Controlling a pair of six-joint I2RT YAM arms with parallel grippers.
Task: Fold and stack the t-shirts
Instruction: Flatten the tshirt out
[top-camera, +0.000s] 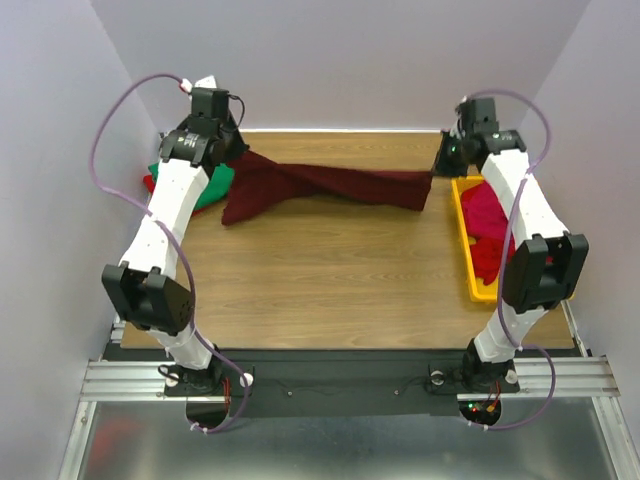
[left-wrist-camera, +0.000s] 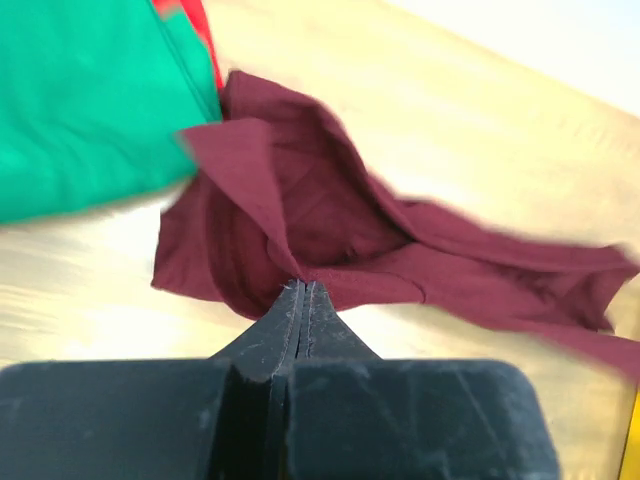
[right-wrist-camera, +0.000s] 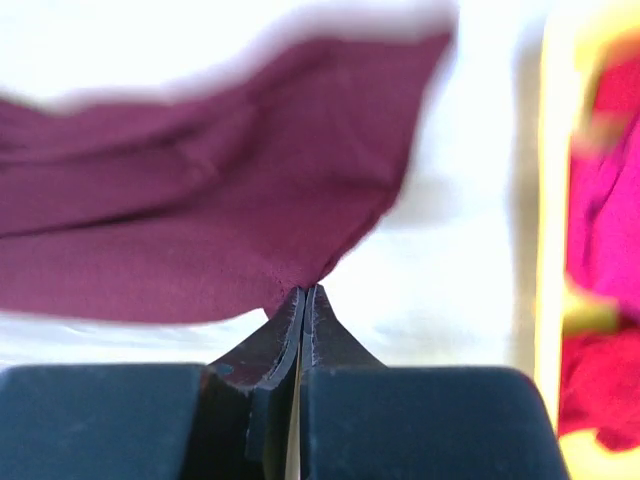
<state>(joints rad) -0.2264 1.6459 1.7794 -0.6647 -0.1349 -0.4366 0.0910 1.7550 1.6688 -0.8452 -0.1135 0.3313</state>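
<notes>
A dark maroon t-shirt (top-camera: 320, 186) hangs stretched between both grippers across the far part of the table. My left gripper (top-camera: 236, 152) is shut on its left end; in the left wrist view the gripper (left-wrist-camera: 304, 284) pinches the bunched maroon cloth (left-wrist-camera: 330, 235). My right gripper (top-camera: 438, 166) is shut on its right end; in the right wrist view the gripper (right-wrist-camera: 303, 290) pinches the cloth's edge (right-wrist-camera: 200, 230). A green t-shirt (top-camera: 215, 185) lies on a red one (top-camera: 150, 183) at the far left, also in the left wrist view (left-wrist-camera: 90, 100).
A yellow tray (top-camera: 470, 250) at the right edge holds bright pink and red t-shirts (top-camera: 488, 230); it also shows in the right wrist view (right-wrist-camera: 552, 200). The wooden table (top-camera: 330, 280) spreads in front of the stretched shirt. Grey walls enclose the far side and both sides.
</notes>
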